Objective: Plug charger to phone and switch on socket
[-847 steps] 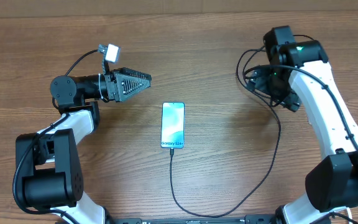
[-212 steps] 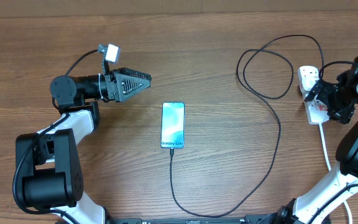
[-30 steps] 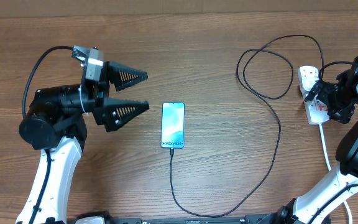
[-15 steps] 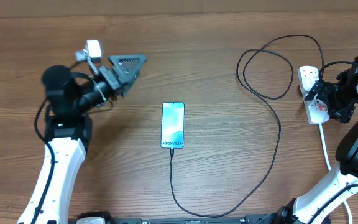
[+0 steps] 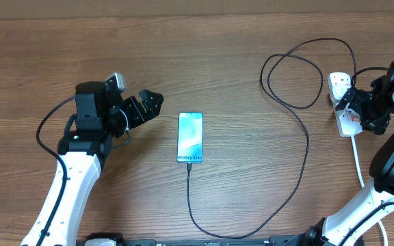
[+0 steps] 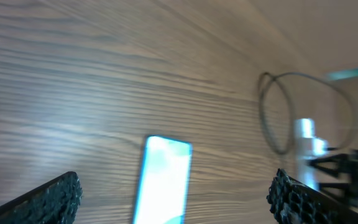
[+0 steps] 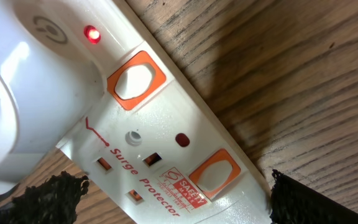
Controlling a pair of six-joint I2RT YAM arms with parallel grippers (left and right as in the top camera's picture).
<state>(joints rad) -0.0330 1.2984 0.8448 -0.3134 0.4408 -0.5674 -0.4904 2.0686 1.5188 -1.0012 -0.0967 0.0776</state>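
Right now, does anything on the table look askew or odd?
Nothing stands out. The phone lies flat, the charger reaches its bottom edge and loops loosely over to the socket, whose red light glows.

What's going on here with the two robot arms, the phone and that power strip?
The black charger cable reaches the bottom edge of the phone and looks plugged in. The right end effector hangs open over the white socket strip at the far right, gripping nothing. A small red light glows on the strip, so it seems switched on. The left end effector, also open and empty, is just left of the phone, pointing toward it.
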